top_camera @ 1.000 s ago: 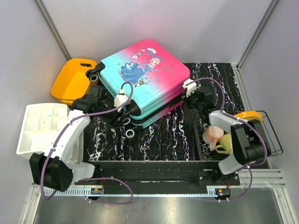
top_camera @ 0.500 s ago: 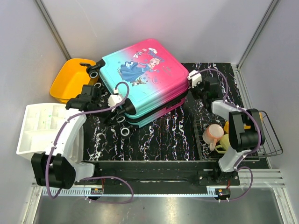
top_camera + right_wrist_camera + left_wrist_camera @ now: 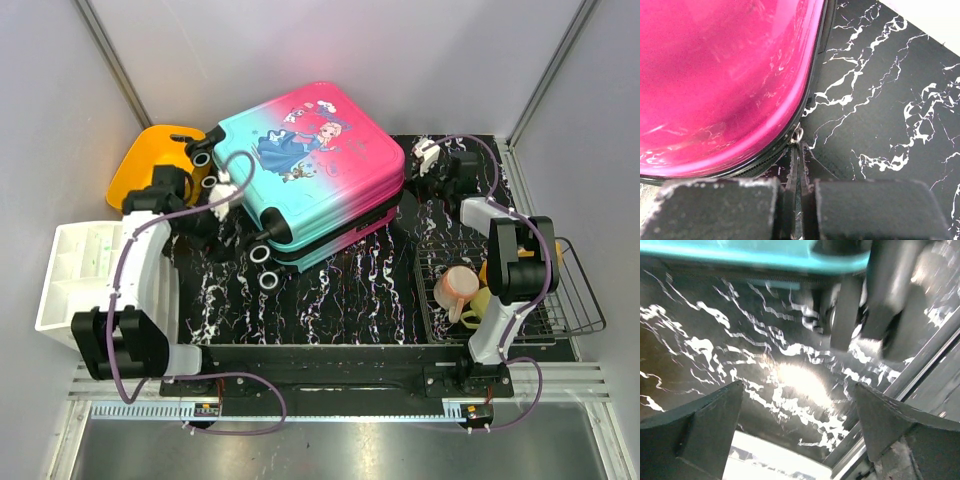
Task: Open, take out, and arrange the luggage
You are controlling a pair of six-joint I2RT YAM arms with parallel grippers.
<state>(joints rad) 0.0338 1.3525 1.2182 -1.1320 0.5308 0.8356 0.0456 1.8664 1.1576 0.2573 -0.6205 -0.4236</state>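
Observation:
The luggage (image 3: 310, 165), a teal-to-pink suitcase with a princess print, lies flat and closed on the black marble table, its black wheels (image 3: 266, 268) toward the front left. My left gripper (image 3: 222, 232) hovers beside its left front corner, open and empty. In the left wrist view only the marble shows between the fingers (image 3: 700, 425), with the teal edge (image 3: 765, 257) and a wheel (image 3: 890, 305) above. At the luggage's right front corner my right gripper (image 3: 799, 150) is shut on the zipper pull (image 3: 798, 134), against the pink shell's (image 3: 725, 75) black zipper line.
An orange bin (image 3: 140, 175) sits at the back left, partly under the luggage's corner. A white compartment tray (image 3: 80, 270) stands on the left. A wire rack (image 3: 575, 300) at the right holds a pink cup (image 3: 455, 288) and a yellow one (image 3: 483, 305).
My left gripper has opened and drawn back to the left, away from the luggage's front edge. My right gripper has travelled back along the right edge, staying shut at the zipper.

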